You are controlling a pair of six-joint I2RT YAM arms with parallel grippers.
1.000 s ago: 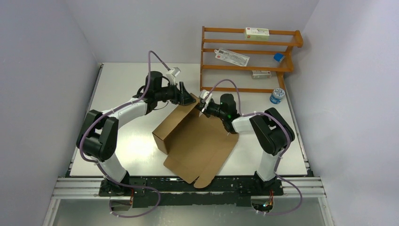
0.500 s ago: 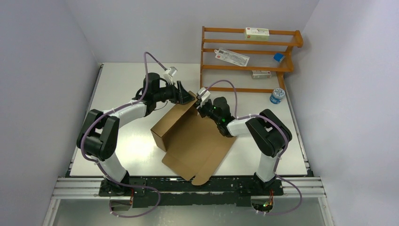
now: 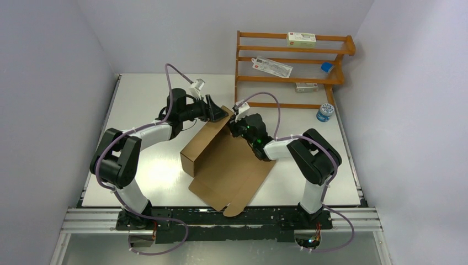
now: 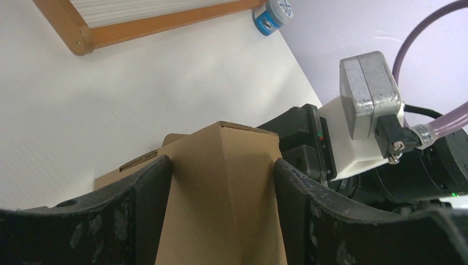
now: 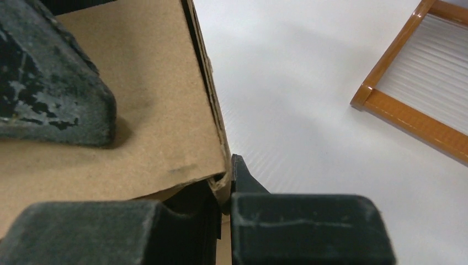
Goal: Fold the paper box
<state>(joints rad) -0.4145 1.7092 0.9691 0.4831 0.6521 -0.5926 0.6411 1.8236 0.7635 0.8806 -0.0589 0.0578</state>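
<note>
The paper box (image 3: 229,165) is brown cardboard, partly folded, lying mid-table with a raised wall on its left and far side. My left gripper (image 3: 218,113) is open wide at the box's far corner. In the left wrist view the folded corner (image 4: 221,182) fills the gap, and both fingers (image 4: 149,193) touch its faces. My right gripper (image 3: 234,126) is at the same corner from the right. In the right wrist view it (image 5: 223,204) is shut on the wall's edge (image 5: 218,138). The left gripper's finger (image 5: 49,94) rests on the cardboard there.
A wooden rack (image 3: 292,66) stands at the back right with small white cartons and a blue item on its shelves. A white-lidded blue jar (image 3: 324,112) stands by its right foot. The rack's base rail shows in both wrist views (image 4: 138,25) (image 5: 414,110).
Both grippers have hardly moved at the box's far corner. The right forearm has swung left, and the box has shifted a little left.
</note>
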